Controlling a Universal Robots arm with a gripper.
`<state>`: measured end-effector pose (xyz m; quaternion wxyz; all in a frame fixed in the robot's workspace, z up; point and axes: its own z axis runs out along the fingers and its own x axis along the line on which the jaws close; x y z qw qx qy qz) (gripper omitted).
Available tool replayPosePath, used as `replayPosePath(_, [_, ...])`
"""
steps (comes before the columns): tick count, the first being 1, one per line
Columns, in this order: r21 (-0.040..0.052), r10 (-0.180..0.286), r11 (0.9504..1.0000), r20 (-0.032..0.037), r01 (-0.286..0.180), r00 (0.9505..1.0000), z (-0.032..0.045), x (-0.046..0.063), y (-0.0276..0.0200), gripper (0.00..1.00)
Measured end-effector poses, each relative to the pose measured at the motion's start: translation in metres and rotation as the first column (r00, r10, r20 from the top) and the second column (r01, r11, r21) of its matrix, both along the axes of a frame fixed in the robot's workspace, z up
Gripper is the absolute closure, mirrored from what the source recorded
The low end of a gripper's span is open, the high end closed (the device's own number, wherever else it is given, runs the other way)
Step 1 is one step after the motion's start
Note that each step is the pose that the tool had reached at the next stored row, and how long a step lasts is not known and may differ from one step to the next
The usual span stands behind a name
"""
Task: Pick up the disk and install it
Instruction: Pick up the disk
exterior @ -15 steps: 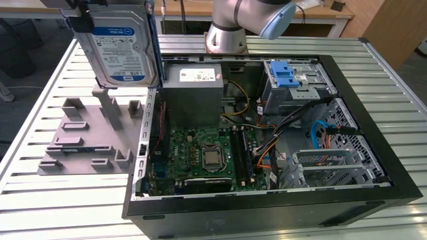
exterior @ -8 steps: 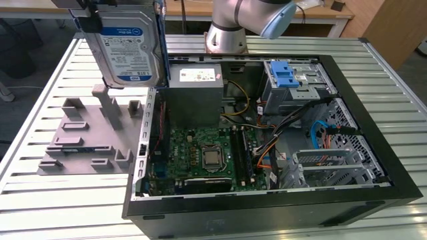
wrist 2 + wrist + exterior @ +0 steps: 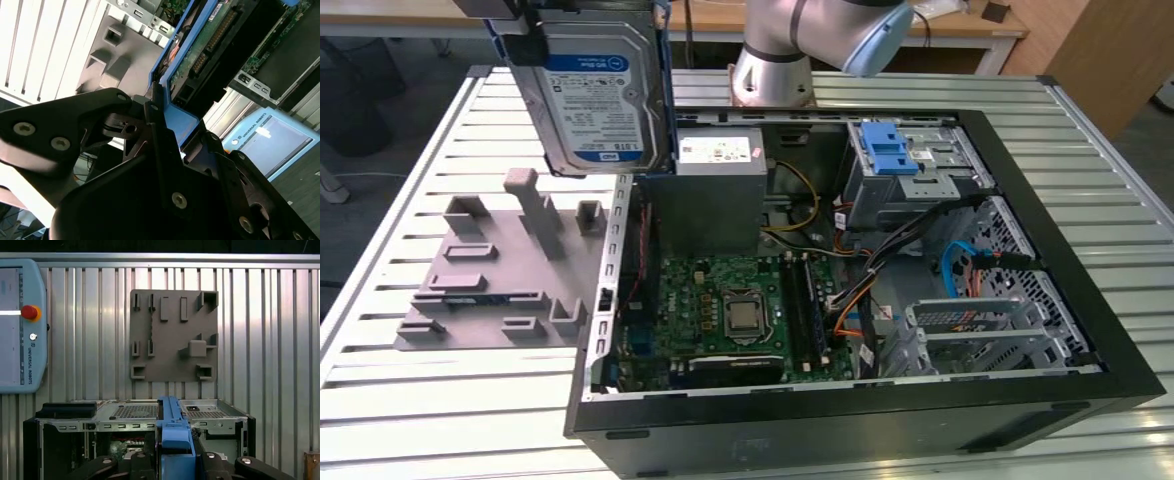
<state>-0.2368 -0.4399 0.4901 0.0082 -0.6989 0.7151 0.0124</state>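
Note:
The disk (image 3: pixel 594 95), a silver drive with a white-and-blue label in a blue carrier, hangs upright in the air above the gap between the grey fixture plate and the open computer case. My gripper (image 3: pixel 567 30) is shut on its upper edge. In the second wrist view the black fingers (image 3: pixel 155 135) clamp the blue carrier, and the disk's green circuit side (image 3: pixel 200 50) shows beyond them. The first wrist view has the carrier's blue edge (image 3: pixel 173 432) between the fingers, over the case's rear wall.
The open computer case (image 3: pixel 1067 250) lies on the slatted metal table (image 3: pixel 427 400), with a grey power-supply box (image 3: pixel 714 160) and a drive cage with a blue latch (image 3: pixel 897 160). A grey fixture plate (image 3: pixel 494 270) lies at the exterior view's left. A teach pendant (image 3: pixel 20 325) rests nearby.

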Motion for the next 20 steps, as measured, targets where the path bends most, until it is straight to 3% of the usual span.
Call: replayPosePath(20, [0.0001, 0.000, 1.0000, 0.0001, 0.000, 1.0000, -0.0007, 0.051, 0.0000, 0.64])
